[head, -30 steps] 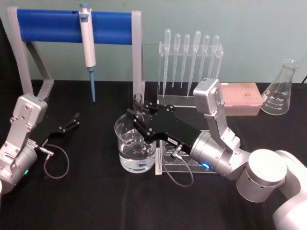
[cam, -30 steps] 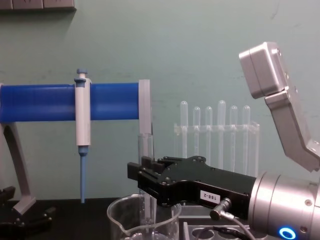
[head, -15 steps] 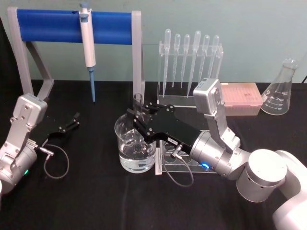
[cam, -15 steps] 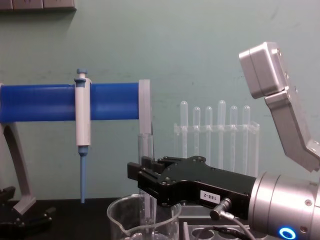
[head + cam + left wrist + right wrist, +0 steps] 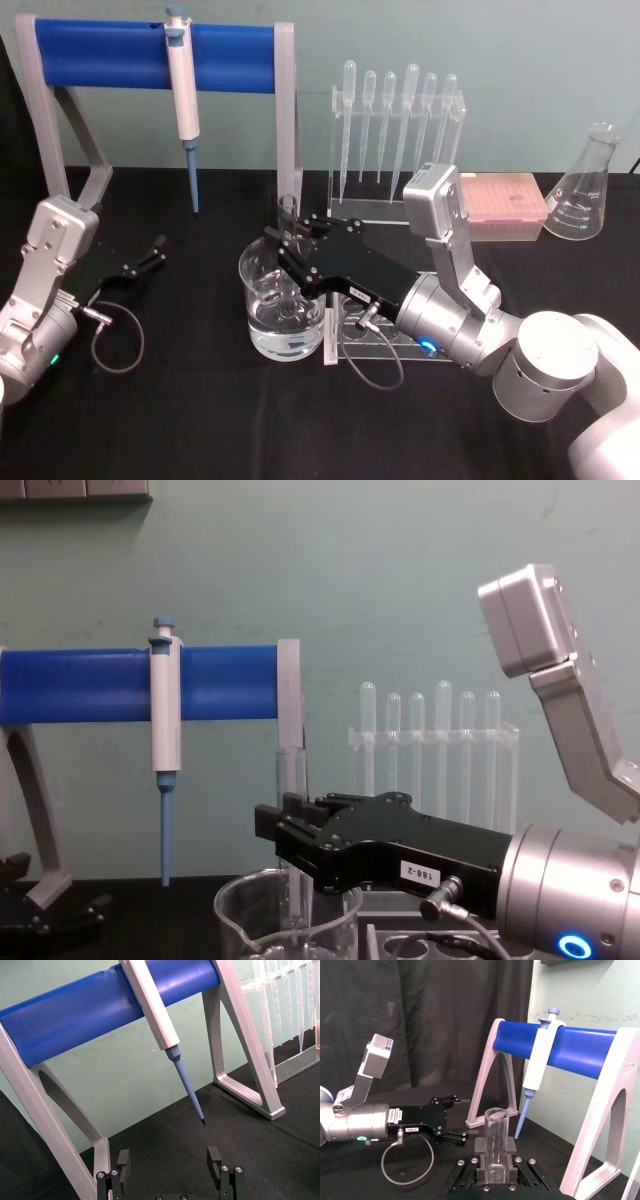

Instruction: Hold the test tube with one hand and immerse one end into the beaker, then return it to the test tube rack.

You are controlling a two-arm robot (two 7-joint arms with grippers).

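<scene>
The clear test tube (image 5: 288, 215) stands upright with my right gripper (image 5: 284, 250) shut on its middle. Its lower end is down inside the glass beaker (image 5: 258, 330), which holds some clear liquid. From the chest, the test tube (image 5: 290, 780) rises above the black right gripper (image 5: 278, 838), and the beaker (image 5: 240, 910) sits just below. In the right wrist view the test tube (image 5: 495, 1135) is clamped between the fingers (image 5: 479, 1147) of the right gripper (image 5: 495, 1149). My left gripper (image 5: 150, 255) rests open on the table at the left, also seen in the left wrist view (image 5: 169, 1160).
A white-and-blue pipettor (image 5: 182, 90) hangs on the blue-barred stand (image 5: 230, 55) behind the beaker. A rack of plastic pipettes (image 5: 395, 120), a pink tip box (image 5: 500, 205) and a conical flask (image 5: 585, 190) line the back right. A clear tube rack (image 5: 380, 345) lies under my right wrist.
</scene>
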